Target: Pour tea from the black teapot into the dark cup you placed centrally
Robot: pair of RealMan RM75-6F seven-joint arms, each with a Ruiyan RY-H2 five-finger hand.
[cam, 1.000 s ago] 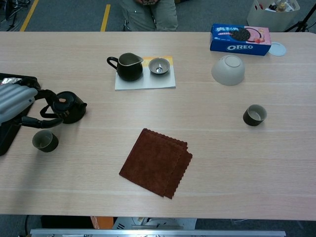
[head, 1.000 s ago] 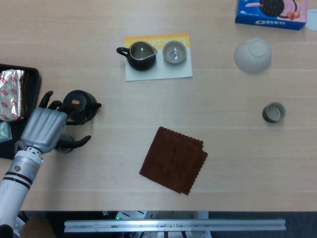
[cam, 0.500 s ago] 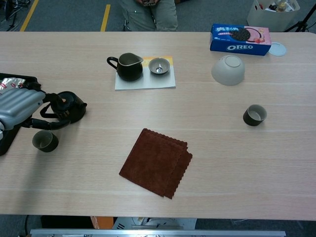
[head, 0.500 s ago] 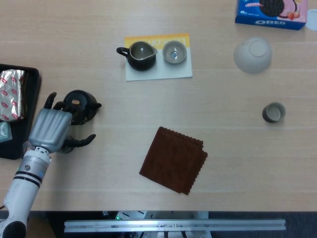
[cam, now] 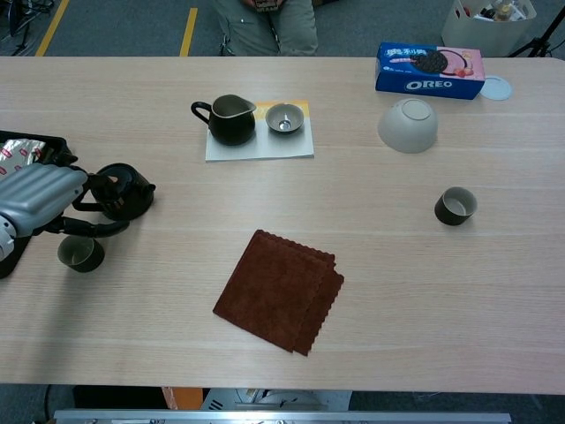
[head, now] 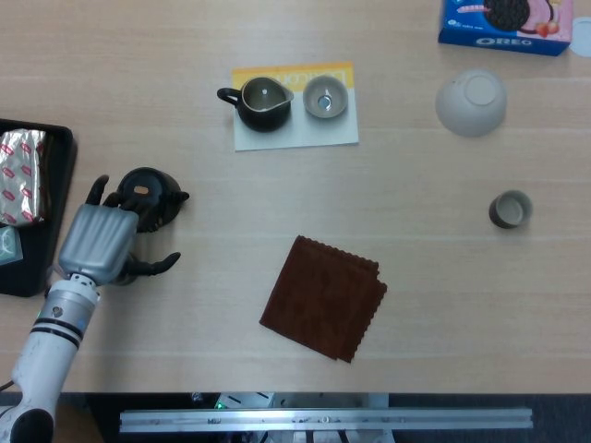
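While the left hand [head: 97,238] hovers at the table's left edge, its fingers spread and holding nothing, the black teapot [head: 150,196] sits just beyond its fingertips at about one o'clock, spout pointing toward three o'clock. Whether the fingers touch the handle, I cannot tell. One dark cup [cam: 80,253] lies under the palm. No right hand shows in either view.
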